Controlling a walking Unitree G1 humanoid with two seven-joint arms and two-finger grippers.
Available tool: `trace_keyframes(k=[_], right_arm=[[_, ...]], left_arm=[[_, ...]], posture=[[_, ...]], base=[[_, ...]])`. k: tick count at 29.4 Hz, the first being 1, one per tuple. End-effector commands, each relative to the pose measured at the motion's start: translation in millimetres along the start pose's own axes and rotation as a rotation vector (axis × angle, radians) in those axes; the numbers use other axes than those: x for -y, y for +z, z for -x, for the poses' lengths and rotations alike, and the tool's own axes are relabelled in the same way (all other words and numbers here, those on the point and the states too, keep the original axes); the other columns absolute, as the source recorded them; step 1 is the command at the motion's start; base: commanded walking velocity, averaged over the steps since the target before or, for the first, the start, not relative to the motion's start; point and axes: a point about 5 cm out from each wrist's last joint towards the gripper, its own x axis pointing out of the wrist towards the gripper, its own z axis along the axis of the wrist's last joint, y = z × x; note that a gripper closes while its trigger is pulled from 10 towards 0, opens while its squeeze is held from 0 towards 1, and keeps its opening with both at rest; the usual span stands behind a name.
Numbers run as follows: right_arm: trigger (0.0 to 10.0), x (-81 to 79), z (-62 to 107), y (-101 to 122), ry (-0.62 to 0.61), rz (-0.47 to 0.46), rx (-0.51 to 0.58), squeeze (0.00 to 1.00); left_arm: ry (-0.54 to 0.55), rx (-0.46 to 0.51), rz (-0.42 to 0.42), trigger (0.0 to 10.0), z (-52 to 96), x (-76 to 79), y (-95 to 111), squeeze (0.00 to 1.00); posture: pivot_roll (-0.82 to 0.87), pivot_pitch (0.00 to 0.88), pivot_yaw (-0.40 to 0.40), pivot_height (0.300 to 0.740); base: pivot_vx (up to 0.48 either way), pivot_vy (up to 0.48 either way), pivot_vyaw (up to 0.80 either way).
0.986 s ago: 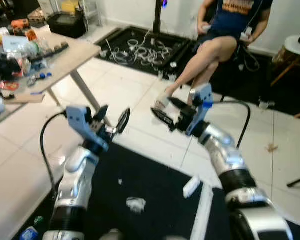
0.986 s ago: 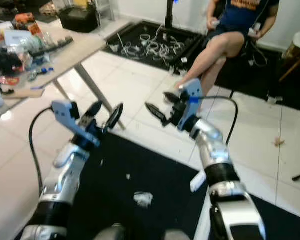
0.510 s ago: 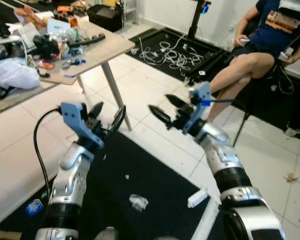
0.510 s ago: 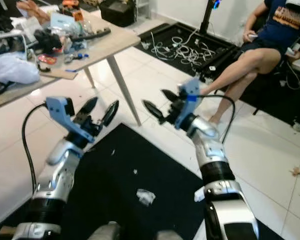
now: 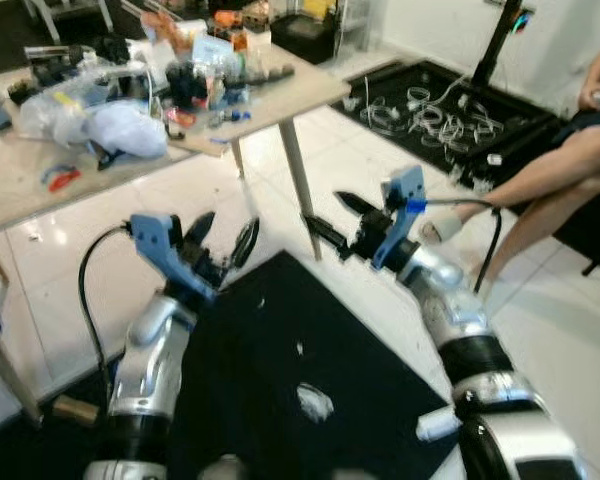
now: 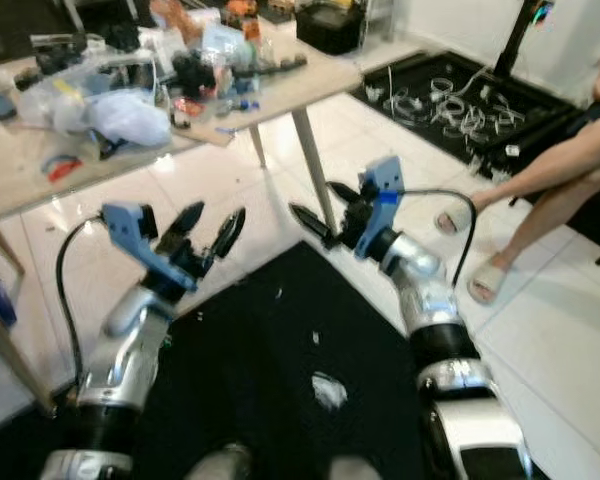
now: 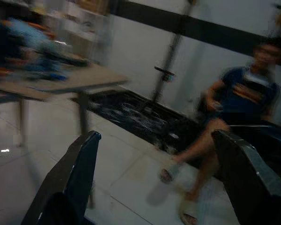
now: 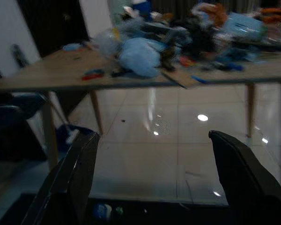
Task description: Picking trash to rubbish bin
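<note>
Both grippers raised over a black mat (image 5: 260, 380), left gripper (image 5: 223, 240) and right gripper (image 5: 328, 220) each spread wide, gripping nothing. Crumpled white trash (image 5: 315, 403) lying on the mat, near and between the arms. Cluttered table (image 5: 280, 95) far left; seated person (image 5: 560, 180) far right.

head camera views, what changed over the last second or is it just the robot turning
Mostly the camera swung: the cluttered table now takes up the upper left and the seated person has slid to the right edge, so the robot turned left. Both grippers, left and right, stay raised with fingers open and empty. The crumpled white paper still lies on the black mat, untouched.
</note>
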Motion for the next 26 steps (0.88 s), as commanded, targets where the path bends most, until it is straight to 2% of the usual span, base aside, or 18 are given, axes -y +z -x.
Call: trace_keyframes(k=[1, 16, 19, 26], right_arm=[[10.0, -2.3, -0.9, -3.5, 0.002, -0.021, -0.003, 0.00], [10.0, 5.1, 1.7, -4.2, -0.072, -0.093, 0.027, 0.00], [10.0, 7.7, 2.3, -3.6, -0.102, -0.110, 0.036, 0.00], [10.0, 11.9, 2.0, -6.8, -0.148, -0.130, 0.000, 0.00]], left_arm=[[-0.003, -0.003, -0.006, 10.0, 0.7, 0.7, 0.2, 0.00], [0.010, -0.003, -0.013, 10.0, 0.7, 0.3, 0.5, 0.00], [-0.001, -0.001, -0.007, 10.0, 0.5, 1.0, 0.6, 0.00], [-0.023, -0.002, 0.000, 10.0, 0.9, 2.7, 0.2, 0.00]], posture=[[-0.05, 0.000, -0.045, 0.740], [-0.05, 0.000, -0.046, 0.740], [-0.05, 0.000, -0.046, 0.740], [-0.06, 0.000, -0.045, 0.740]], base=[[0.000, 0.000, 0.74], [0.000, 0.000, 0.74], [0.000, 0.000, 0.15], [0.435, 0.000, 0.00]])
